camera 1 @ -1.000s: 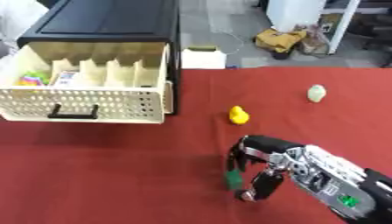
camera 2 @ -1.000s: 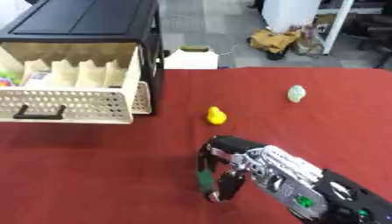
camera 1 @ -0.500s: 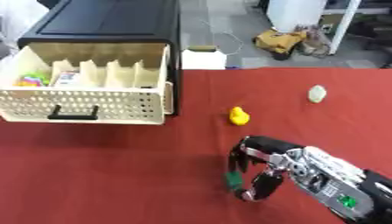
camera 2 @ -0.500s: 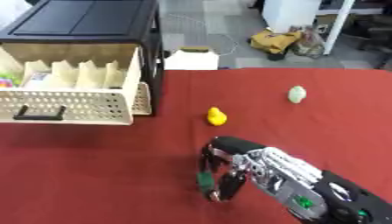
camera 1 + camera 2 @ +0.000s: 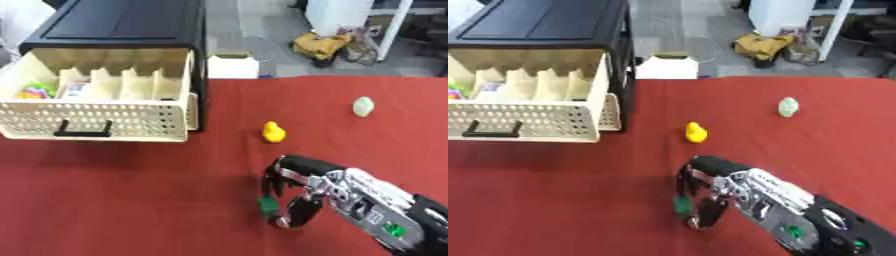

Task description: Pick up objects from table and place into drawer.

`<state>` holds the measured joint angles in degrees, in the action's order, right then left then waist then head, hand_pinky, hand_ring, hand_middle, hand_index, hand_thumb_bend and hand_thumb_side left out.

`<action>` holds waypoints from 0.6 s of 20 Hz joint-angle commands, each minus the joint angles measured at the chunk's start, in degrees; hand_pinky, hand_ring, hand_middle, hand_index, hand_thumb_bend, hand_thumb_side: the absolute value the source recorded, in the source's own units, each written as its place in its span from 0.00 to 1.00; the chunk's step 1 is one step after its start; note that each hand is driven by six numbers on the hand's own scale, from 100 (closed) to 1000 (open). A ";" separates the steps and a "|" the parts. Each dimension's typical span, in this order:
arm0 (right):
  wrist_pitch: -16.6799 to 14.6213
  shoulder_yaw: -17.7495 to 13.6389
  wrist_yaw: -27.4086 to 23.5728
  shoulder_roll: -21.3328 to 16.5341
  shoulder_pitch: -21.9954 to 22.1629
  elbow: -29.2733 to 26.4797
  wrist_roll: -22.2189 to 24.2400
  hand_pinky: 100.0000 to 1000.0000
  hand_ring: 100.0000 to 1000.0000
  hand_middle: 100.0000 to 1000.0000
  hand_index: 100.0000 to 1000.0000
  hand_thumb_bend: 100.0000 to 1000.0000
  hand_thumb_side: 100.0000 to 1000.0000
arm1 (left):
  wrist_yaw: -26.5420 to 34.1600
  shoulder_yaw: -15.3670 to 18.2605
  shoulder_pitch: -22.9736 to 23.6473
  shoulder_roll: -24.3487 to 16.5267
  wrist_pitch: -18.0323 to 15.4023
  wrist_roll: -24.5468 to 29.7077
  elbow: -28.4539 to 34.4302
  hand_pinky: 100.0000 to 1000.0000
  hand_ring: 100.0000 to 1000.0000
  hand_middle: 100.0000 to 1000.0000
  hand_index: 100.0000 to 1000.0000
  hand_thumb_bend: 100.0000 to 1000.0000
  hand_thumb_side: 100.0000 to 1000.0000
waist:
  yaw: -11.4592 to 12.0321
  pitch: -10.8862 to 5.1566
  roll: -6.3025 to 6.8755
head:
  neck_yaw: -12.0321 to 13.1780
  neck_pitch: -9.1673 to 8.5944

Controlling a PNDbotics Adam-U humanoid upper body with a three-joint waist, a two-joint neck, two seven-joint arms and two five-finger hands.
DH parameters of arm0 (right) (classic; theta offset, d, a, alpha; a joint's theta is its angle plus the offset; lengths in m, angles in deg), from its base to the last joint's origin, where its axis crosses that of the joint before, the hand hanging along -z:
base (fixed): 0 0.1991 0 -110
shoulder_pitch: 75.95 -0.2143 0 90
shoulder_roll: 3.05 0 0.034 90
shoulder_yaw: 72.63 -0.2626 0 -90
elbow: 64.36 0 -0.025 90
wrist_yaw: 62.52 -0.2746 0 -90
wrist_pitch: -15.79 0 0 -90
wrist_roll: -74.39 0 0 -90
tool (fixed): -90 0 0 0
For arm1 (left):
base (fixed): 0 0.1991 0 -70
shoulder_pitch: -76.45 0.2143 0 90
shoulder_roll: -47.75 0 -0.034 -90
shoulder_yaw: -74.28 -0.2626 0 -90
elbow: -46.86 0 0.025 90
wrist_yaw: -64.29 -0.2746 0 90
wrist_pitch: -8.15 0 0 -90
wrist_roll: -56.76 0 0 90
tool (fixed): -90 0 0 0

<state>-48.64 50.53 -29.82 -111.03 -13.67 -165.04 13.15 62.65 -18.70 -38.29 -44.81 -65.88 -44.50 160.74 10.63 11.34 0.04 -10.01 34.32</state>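
No legible writing anywhere. Right hand point(image 5: 297, 192) at 5 o'clock on the red table point(image 5: 131, 200), fingers curled around a small green object point(image 5: 267, 204), pinching it. Yellow duck point(image 5: 274, 132) just beyond at 12 o'clock; pale green egg shape point(image 5: 363, 106) toward 2 o'clock. Cream drawer point(image 5: 96, 120) stands open at 10 o'clock, coloured items inside.

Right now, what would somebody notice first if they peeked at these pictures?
Probably the robot's right hand low on the red table, fingers curled round a small green thing. Then the little yellow duck mid-table, and the cream drawer pulled open on the left.
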 commanded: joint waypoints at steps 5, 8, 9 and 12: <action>-1.19 -0.81 0.89 -0.94 -0.88 -1.39 -0.34 0.61 0.68 0.44 0.70 0.42 0.00 | -0.08 0.66 -0.38 -0.55 -0.23 0.23 0.71 0.00 0.00 0.00 0.65 0.00 1.00 | 0.03 -0.72 0.10 | -0.04 -0.56; -1.61 -0.87 1.16 -1.00 -0.85 -1.62 0.17 0.61 0.68 0.45 0.71 0.42 0.00 | -0.14 0.67 -0.31 -0.56 -0.26 0.34 0.71 0.00 0.00 0.00 0.65 0.00 1.00 | 0.03 -0.76 0.12 | -0.04 -0.58; -1.69 -0.90 1.26 -0.99 -0.84 -1.59 0.27 0.61 0.68 0.45 0.71 0.42 0.00 | -0.15 0.69 -0.29 -0.55 -0.26 0.36 0.71 0.00 0.00 0.00 0.65 0.00 1.00 | 0.04 -0.76 0.13 | -0.04 -0.62; -1.94 -0.93 1.50 -0.85 -0.86 -1.32 0.45 0.61 0.68 0.45 0.71 0.42 0.00 | -0.17 0.70 -0.26 -0.51 -0.28 0.41 0.71 0.00 0.00 0.00 0.65 0.00 1.00 | 0.05 -0.74 0.12 | -0.07 -0.70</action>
<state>-50.29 50.50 -28.82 -111.03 -13.69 -165.42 13.55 62.65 -18.69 -38.19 -44.81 -66.08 -44.24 160.74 10.62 11.35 0.04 -10.02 34.17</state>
